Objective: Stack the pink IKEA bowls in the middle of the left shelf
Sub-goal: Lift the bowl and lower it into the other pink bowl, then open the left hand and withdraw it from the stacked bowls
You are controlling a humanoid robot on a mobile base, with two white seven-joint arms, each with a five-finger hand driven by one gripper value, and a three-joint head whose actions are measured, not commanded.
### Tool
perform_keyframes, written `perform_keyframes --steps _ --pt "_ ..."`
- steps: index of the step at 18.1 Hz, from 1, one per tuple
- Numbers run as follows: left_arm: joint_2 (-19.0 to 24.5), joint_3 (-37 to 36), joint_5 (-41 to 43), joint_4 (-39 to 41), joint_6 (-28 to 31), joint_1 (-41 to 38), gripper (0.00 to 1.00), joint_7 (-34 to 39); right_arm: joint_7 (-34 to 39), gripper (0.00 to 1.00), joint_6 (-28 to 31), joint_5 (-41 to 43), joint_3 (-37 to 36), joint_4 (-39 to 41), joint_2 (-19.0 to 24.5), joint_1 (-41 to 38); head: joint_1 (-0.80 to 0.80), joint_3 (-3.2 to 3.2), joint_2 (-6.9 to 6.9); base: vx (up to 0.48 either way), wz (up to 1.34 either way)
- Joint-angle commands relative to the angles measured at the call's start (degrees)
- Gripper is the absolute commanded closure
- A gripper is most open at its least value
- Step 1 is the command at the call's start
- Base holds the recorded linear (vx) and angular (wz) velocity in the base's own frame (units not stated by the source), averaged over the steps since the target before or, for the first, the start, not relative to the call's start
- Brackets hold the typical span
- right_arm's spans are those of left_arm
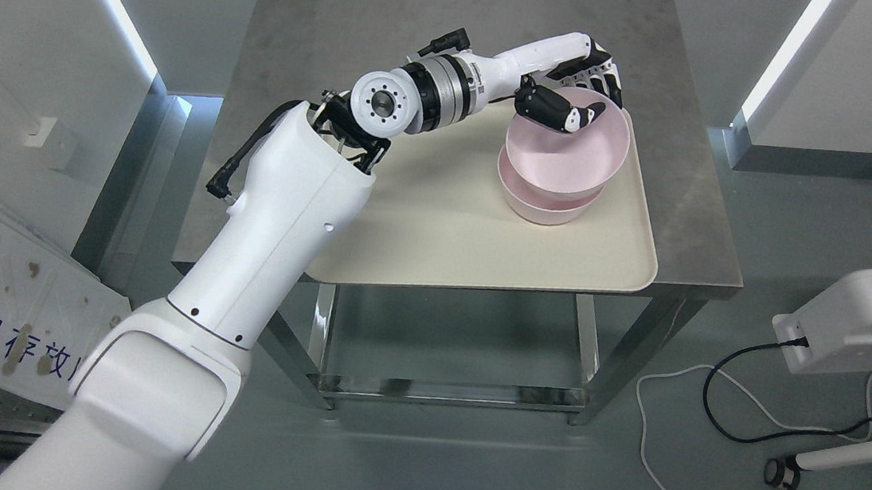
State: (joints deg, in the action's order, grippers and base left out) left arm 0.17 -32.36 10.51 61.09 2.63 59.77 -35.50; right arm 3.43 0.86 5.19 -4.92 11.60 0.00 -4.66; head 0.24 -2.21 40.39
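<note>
Pink upper bowl (573,154) is held tilted above the lower bowl (540,205), right of centre frame. I have my left hand (571,90) pinching its far rim, thumb inside.

two pink bowls (560,157), one held above the other, on one cream tray (484,242), on one steel table (456,31); one robot arm (280,206) shows, and seemingly two cables (709,399) on the floor

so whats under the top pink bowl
A second pink bowl, beneath the top bowl, resting on the cream tray. Its inside is covered, so any contents can't be seen.
</note>
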Motion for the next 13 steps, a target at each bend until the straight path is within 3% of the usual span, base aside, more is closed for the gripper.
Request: perform_keyframes --steps 1,11,12,13 --pt "0.8 -0.8 2.1 -4.2 -0.2 0.4 0.96 -1.2 0.1 0.0 0.0 0.0 0.0 0.0 -1.0 0.0 0.0 0.0 0.0 0.0 0.0" --pt "0.8 2.3 5.0 -4.3 -1.7 0.3 0.93 -3.3 0.1 0.0 0.0 0.0 0.0 0.0 -1.0 0.0 0.0 0.0 0.0 0.0 0.0" --pt "0.8 2.4 5.0 -4.3 -1.8 0.2 0.83 -3.3 0.0 0.0 0.0 0.0 0.0 0.0 -1.0 0.0 0.0 0.0 0.0 0.0 0.0" --pt "0.8 2.3 5.0 -4.3 -1.8 0.1 0.6 -3.4 0.1 0.0 0.0 0.0 0.0 0.0 -1.0 0.0 0.0 0.0 0.0 0.0 0.0"
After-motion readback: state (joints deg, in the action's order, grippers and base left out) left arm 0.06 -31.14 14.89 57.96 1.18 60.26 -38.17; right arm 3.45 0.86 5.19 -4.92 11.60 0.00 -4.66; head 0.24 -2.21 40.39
